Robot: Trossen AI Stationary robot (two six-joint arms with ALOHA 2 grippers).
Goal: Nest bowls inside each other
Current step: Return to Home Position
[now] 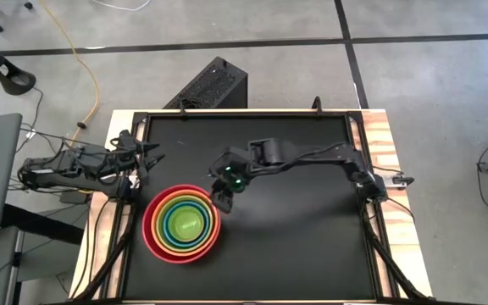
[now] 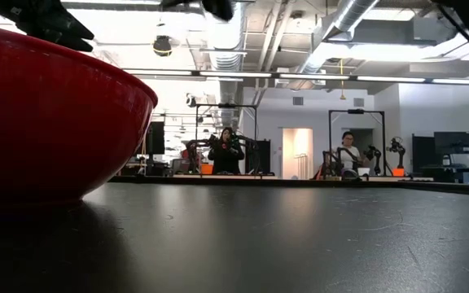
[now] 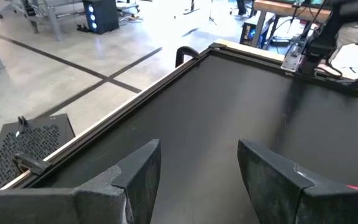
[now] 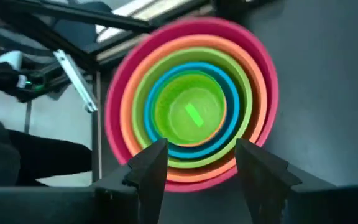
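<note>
The bowls (image 1: 182,224) stand nested in one stack on the black table (image 1: 312,246), near its left front. The red one (image 2: 47,122) is outermost, then orange, lime green and blue, with a thin yellowish rim around the bright green bowl (image 4: 191,115) in the middle. My right gripper (image 1: 224,196) hangs open above the stack's right rim, tipped down toward it, with nothing between its fingers (image 4: 197,152). My left gripper (image 1: 152,157) waits open at the table's left edge, holding nothing (image 3: 197,165).
A black perforated box (image 1: 210,85) sits on the floor beyond the far edge. A raised frame (image 3: 166,78) borders the table. The table's middle and right half are bare black surface. People sit at benches in the room behind (image 2: 226,150).
</note>
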